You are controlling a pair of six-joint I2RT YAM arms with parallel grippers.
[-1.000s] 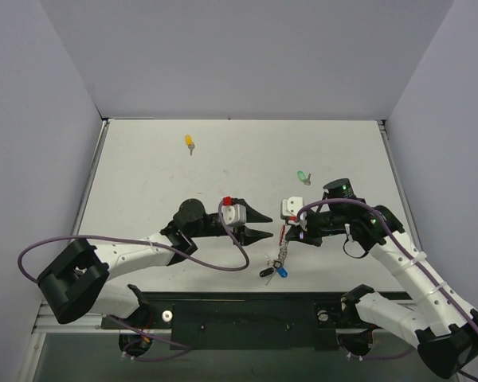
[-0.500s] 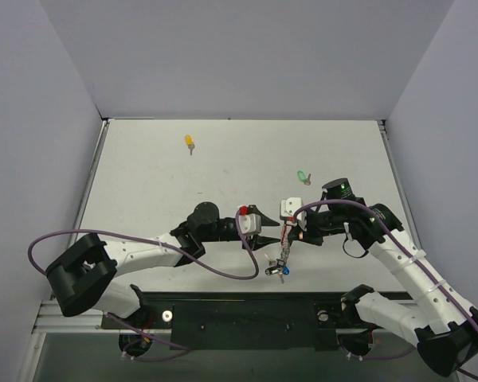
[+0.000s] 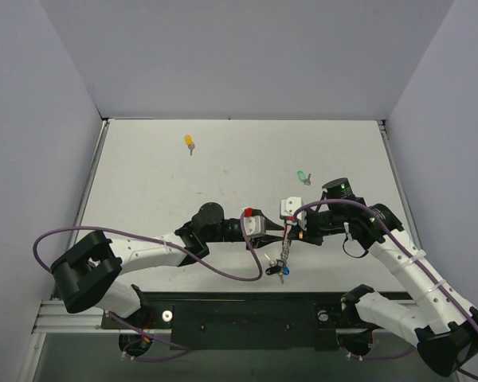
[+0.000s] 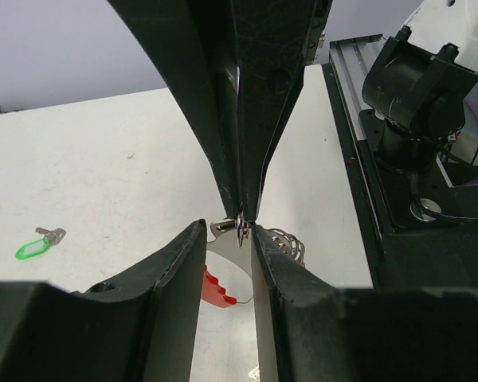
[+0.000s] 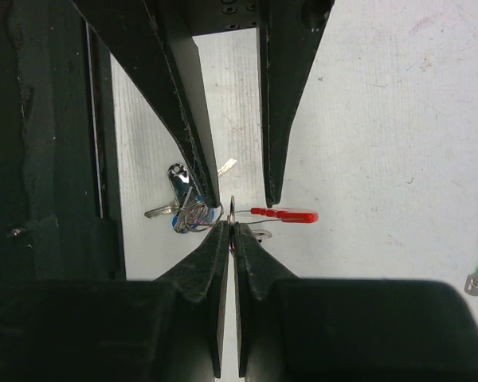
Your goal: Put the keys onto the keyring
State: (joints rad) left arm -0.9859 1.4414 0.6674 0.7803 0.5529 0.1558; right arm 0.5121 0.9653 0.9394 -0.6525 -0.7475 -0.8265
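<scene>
**Ring presented for threading.** The right hand (image 5: 232, 228) is clamped shut on the thin wire of the keyring (image 5: 233, 210). It holds the ring edge-on well above the surface (image 3: 143, 183), near the near edge, with the red tag (image 5: 290, 215) and hung keys (image 5: 182, 208) alongside. The left hand (image 4: 227, 232) is open, its fingers straddling the wire. The ring is probably light, springy and slippery, and is best pinched on bare wire. The yellow key (image 3: 190, 142) and green key (image 3: 303, 176) lie farther back.
</scene>
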